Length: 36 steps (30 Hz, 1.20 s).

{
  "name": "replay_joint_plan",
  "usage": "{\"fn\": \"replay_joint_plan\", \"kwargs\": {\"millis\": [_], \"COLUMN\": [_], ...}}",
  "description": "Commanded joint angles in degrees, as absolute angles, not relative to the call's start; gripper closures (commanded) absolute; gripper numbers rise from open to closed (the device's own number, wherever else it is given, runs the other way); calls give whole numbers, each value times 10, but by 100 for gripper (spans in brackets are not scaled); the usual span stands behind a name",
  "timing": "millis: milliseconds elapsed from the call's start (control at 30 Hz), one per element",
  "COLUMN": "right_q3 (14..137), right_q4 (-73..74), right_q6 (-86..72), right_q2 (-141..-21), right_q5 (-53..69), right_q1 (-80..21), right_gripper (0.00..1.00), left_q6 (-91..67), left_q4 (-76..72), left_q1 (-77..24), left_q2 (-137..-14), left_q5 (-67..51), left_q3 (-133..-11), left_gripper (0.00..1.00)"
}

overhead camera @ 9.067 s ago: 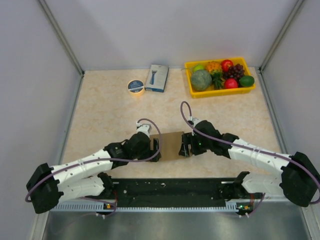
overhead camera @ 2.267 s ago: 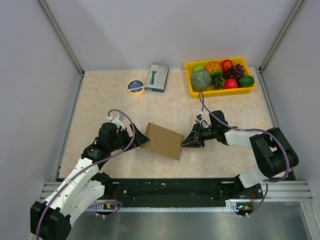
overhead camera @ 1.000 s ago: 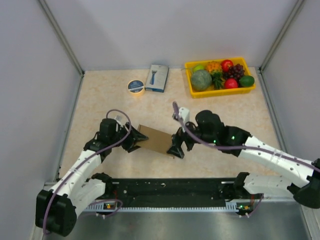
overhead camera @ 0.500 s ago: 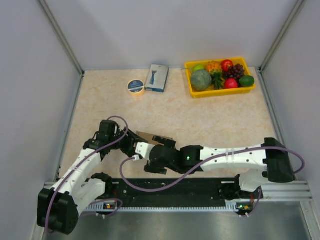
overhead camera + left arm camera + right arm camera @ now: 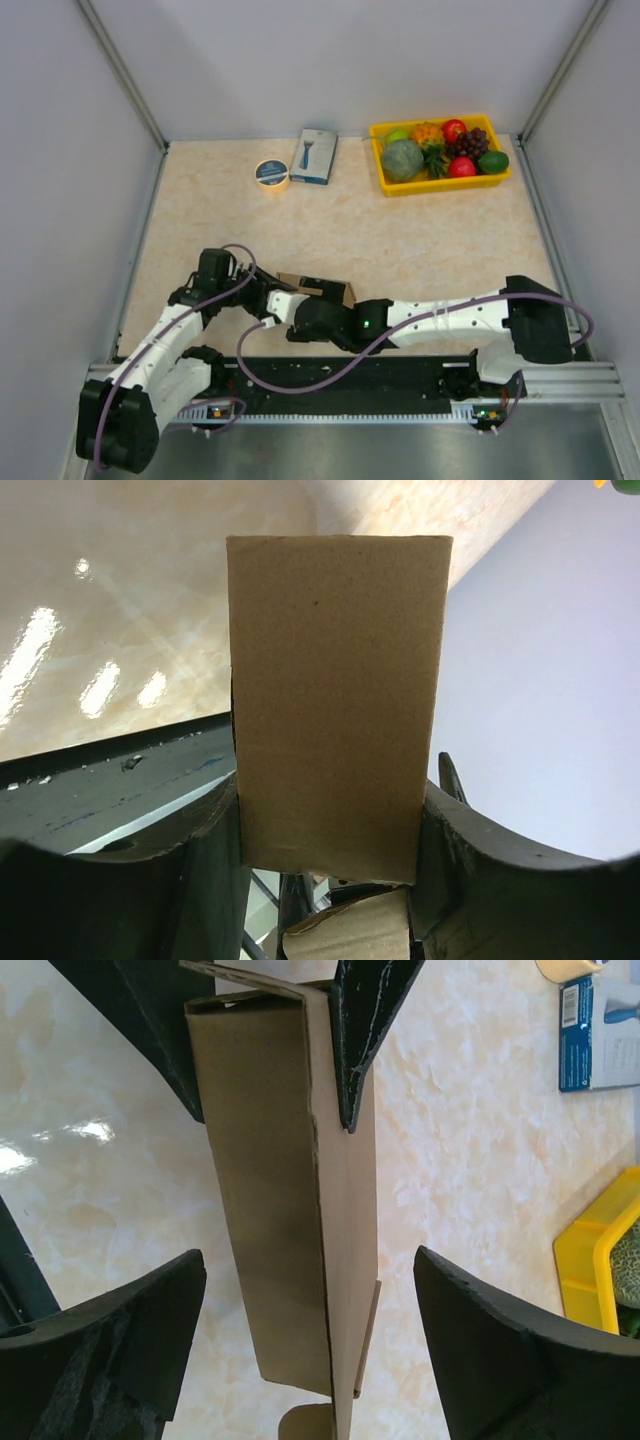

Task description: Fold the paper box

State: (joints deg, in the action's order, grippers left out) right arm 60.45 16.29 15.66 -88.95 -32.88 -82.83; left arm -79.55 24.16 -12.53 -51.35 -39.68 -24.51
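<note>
1. Pinching the paper box (image 5: 335, 700) from both sides, the left fingers (image 5: 190, 880) are clenched on one end of it. In the left wrist view a flat brown panel stands up between them.
2. The right fingers (image 5: 110, 1340) are spread wide and straddle the other end of the box. A strip of desk (image 5: 400, 240) shows between each finger and the cardboard, so they grasp nothing.
3. In the right wrist view the box is a long, narrow folded shape with a crease running along its length. One end is open beside the left fingers, and a rounded flap shows at the end near the right fingers.
4. From above, the box sits between the two wrists, close to the near edge of the desk and left of its middle. Whether it touches the desk I cannot tell.
5. The right arm (image 5: 450, 315) stretches across the near edge from its base on the right, and the left arm (image 5: 160, 335) reaches in from the near left.
6. Along the far edge stand a yellow tray (image 5: 445, 186) holding fruit (image 5: 462, 167), a blue-and-white box (image 5: 315, 156) and a roll of tape (image 5: 271, 173), all well apart from the paper box.
</note>
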Motion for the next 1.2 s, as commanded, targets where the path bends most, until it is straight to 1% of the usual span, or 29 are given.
{"fn": "replay_joint_plan", "kwargs": {"millis": [0, 100, 267, 367, 400, 467, 500, 533, 567, 633, 733, 800, 833, 867, 933, 967, 1000, 1033, 1167], "right_q3": [596, 597, 591, 584, 582, 577, 575, 572, 570, 568, 568, 572, 577, 595, 610, 632, 642, 658, 668], "right_q4": [117, 100, 69, 56, 55, 54, 54, 54, 61, 67, 107, 156, 177, 206, 272, 299, 320, 360, 400], "right_q6": [167, 173, 191, 195, 199, 201, 201, 200, 198, 190, 188, 184, 180, 177, 171, 171, 170, 170, 194], "right_q2": [-895, -915, -929, -924, -923, -915, -910, -905, -903, -891, -875, -859, -853, -849, -844, -846, -849, -859, -866], "right_q5": [-296, -334, -352, -365, -366, -367, -362, -358, -350, -335, -282, -239, -215, -157, -126, -77, -54, -43, -20], "right_q1": [-838, -838, -835, -833, -832, -831, -827, -824, -820, -810, -801, -789, -768, -755, -733, -708, -696, -686, -644], "right_gripper": [17, 19, 23, 32, 37, 44, 49, 53, 55, 56, 56, 57, 57, 57, 57, 57, 56, 56, 55], "left_q6": [-816, -822, -828, -829, -828, -824, -821, -813, -807, -779, -718, -672, -617, -590, -527, -510, -498, -477, -448], "left_q4": [222, 219, 224, 222, 221, 221, 220, 220, 221, 231, 259, 297, 332, 348, 371, 375, 378, 374, 360], "left_q1": [-118, -118, -118, -118, -117, -117, -117, -117, -117, -114, -106, -89, -79, -70, -49, -47, -46, -46, -46], "left_q2": [-500, -498, -490, -489, -488, -488, -487, -487, -487, -487, -476, -462, -458, -447, -435, -422, -414, -406, -367], "left_q5": [-419, -429, -433, -439, -437, -436, -435, -433, -432, -418, -396, -332, -310, -267, -222, -178, -161, -147, -109], "left_q3": [-241, -245, -245, -241, -241, -241, -241, -242, -247, -257, -290, -329, -342, -369, -391, -407, -413, -416, -409], "left_gripper": [46, 46, 45, 44, 43, 34, 30, 27, 21, 14, 2, 2, 2, 2, 2, 2, 3, 4, 5]}}
